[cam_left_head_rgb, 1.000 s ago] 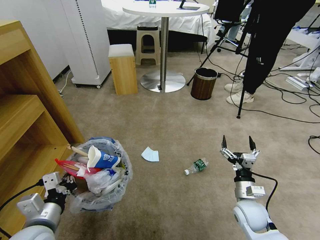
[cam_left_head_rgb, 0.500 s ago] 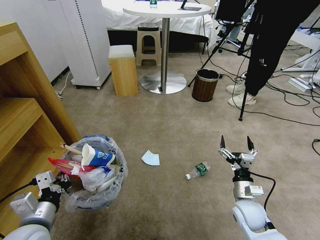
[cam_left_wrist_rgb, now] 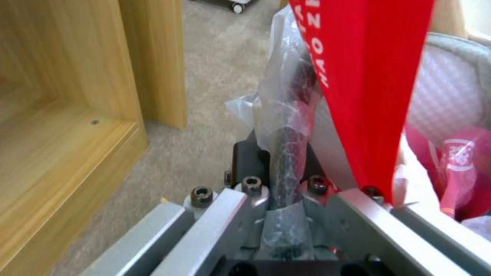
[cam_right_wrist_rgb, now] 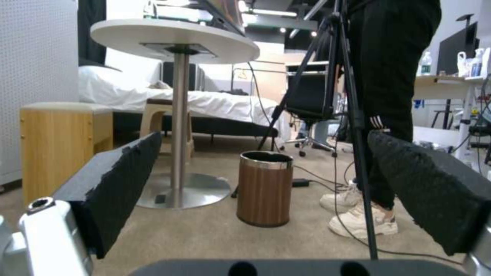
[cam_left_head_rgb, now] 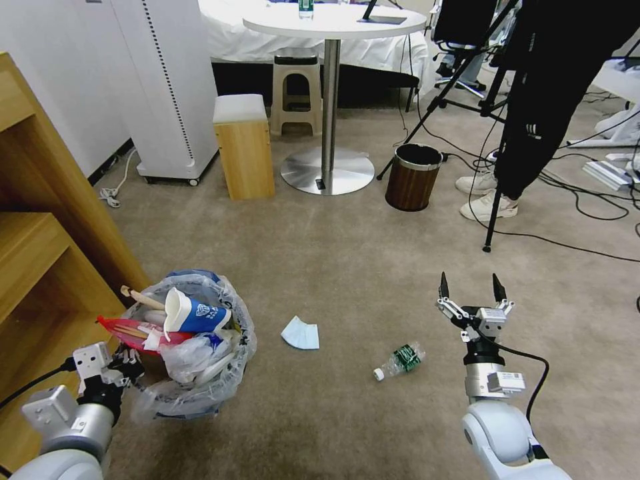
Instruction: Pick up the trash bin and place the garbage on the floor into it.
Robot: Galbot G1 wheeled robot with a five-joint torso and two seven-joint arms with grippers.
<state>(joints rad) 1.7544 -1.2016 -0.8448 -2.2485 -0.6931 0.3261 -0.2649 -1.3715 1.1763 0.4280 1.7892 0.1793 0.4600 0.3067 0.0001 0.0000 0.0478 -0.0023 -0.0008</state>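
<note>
Right gripper (cam_left_head_rgb: 469, 292) hangs above the carpet, jaws spread wide, nothing between them. Clear bottle (cam_left_head_rgb: 399, 361) lies on the floor just beside it, toward the trash bin (cam_left_head_rgb: 190, 350); long axis runs diagonally, cap end pointing back toward the robot. Pale blue paper (cam_left_head_rgb: 300, 333) sits between bottle and bin. Left gripper (cam_left_head_rgb: 117, 370) is clamped on the bin's rim through the plastic liner, by the wooden shelf. My read: right arm is nearer the bottle.

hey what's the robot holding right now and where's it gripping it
The left gripper holds the trash bin by its rim, fingers shut on the rim and bag liner. The right gripper is open above the carpet, holding nothing.
</note>
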